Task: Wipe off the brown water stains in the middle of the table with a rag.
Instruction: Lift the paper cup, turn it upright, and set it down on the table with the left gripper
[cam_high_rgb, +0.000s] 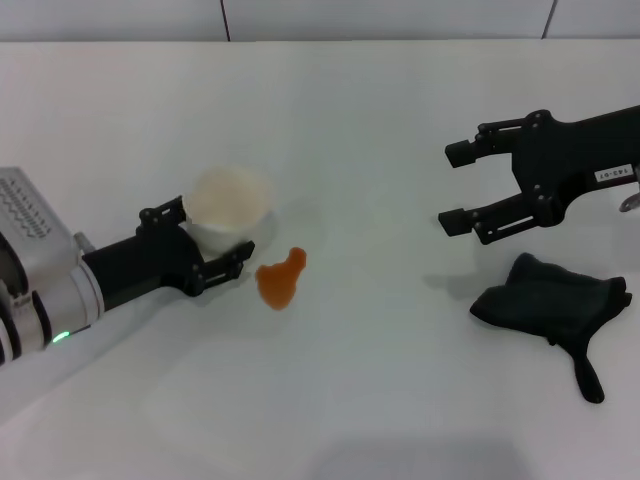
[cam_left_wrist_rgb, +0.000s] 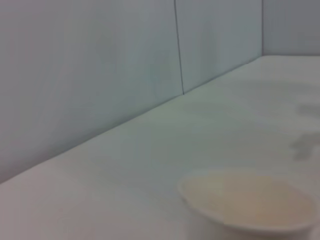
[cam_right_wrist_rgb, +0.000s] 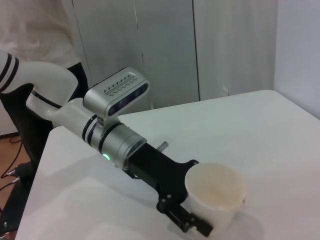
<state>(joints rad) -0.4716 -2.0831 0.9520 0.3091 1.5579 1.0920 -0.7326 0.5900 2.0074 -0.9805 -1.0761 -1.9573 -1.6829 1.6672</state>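
Observation:
The brown water stain (cam_high_rgb: 280, 280) is a small glossy orange-brown blotch on the white table (cam_high_rgb: 380, 120), near its middle. The black rag (cam_high_rgb: 555, 305) lies in a lump at the right, its narrow strip trailing toward the front edge. My right gripper (cam_high_rgb: 452, 186) is open and empty, just behind the rag and apart from it. My left gripper (cam_high_rgb: 215, 232) is shut on a white paper cup (cam_high_rgb: 228, 205), held upright just left of the stain. The cup also shows in the left wrist view (cam_left_wrist_rgb: 250, 200) and the right wrist view (cam_right_wrist_rgb: 215, 192).
A grey panelled wall (cam_left_wrist_rgb: 100, 75) runs along the table's far edge. My left arm (cam_right_wrist_rgb: 115, 140) reaches in from the left side. The table runs on below the stain and the rag.

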